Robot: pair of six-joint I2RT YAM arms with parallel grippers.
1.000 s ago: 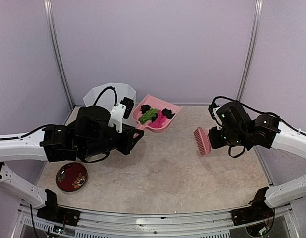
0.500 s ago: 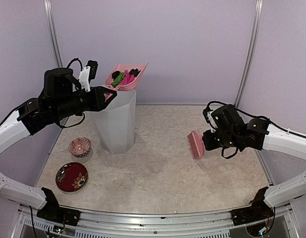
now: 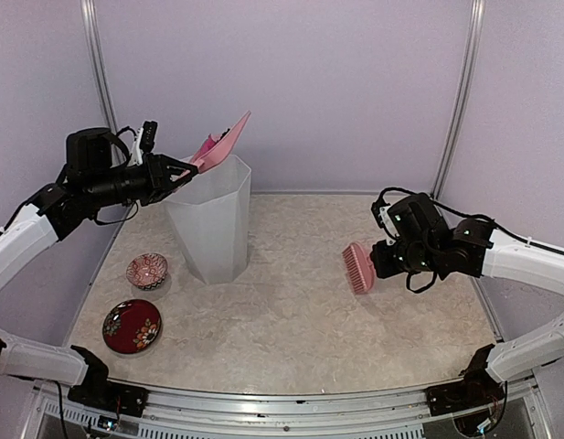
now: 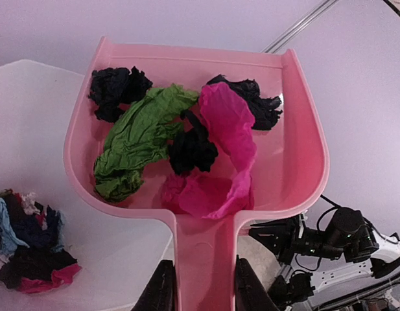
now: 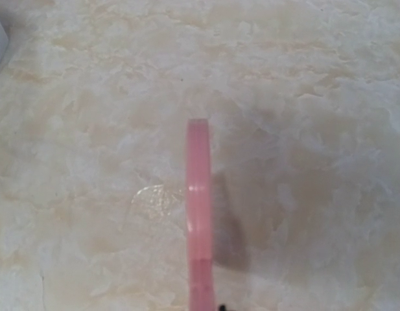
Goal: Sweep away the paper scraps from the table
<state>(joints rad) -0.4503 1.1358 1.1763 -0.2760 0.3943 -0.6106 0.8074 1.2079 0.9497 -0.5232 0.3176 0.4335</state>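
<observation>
My left gripper (image 3: 176,174) (image 4: 201,285) is shut on the handle of the pink dustpan (image 3: 222,144) (image 4: 297,162) and holds it tilted steeply over the white bin (image 3: 213,224). In the pan lie paper scraps: green (image 4: 144,139), magenta (image 4: 225,149) and black (image 4: 115,91). More scraps (image 4: 28,243) lie at the bottom of the bin. My right gripper (image 3: 384,259) is shut on the pink brush (image 3: 358,267) (image 5: 198,214), a little above the table (image 3: 291,320) on the right. No loose scraps show on the tabletop.
A small red patterned bowl (image 3: 147,271) and a red plate (image 3: 132,326) sit at the left front, next to the bin. Lilac walls and metal posts close the back and sides.
My left arm has moved the dustpan higher and left to above the bin and tipped it steeply. My right gripper has drifted slightly left with the brush.
</observation>
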